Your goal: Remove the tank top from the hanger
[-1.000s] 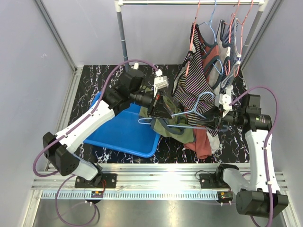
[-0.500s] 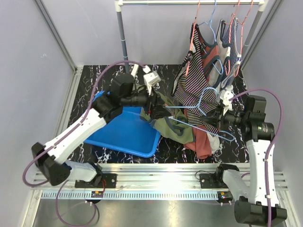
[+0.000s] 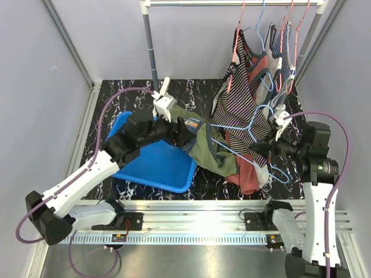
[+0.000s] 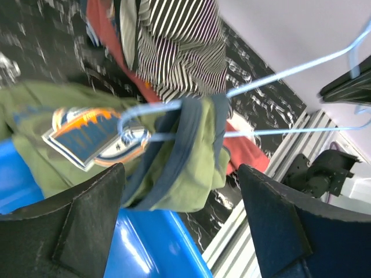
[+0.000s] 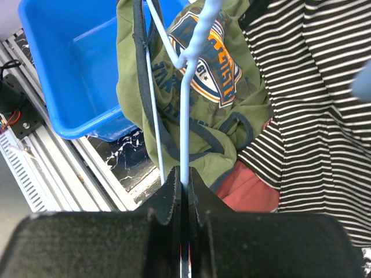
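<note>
The olive-green tank top [image 3: 210, 149] with navy trim and an orange-blue badge hangs bunched over the left end of the light blue hanger [image 3: 243, 128], above the bin's right edge. My right gripper [image 3: 262, 152] is shut on the hanger's wire [image 5: 185, 116], pinched between its fingers [image 5: 184, 182]. The tank top [image 5: 139, 75] lies behind that wire. My left gripper [image 3: 184, 128] stands open just left of the tank top, holding nothing. In the left wrist view the tank top [image 4: 191, 168] hangs on the hanger [image 4: 278, 75] just beyond my wide-spread left gripper [image 4: 182, 168].
A blue bin [image 3: 152, 165] sits under the left arm. A striped top [image 3: 235, 98] and several other garments hang from the rail [image 3: 232, 3] at the back right. A red garment [image 3: 249, 174] lies below the hanger. Grey walls close in both sides.
My left gripper opened, let go of the tank top and drew back to the left. My right gripper closed fully on the hanger and held it nearly in place.
</note>
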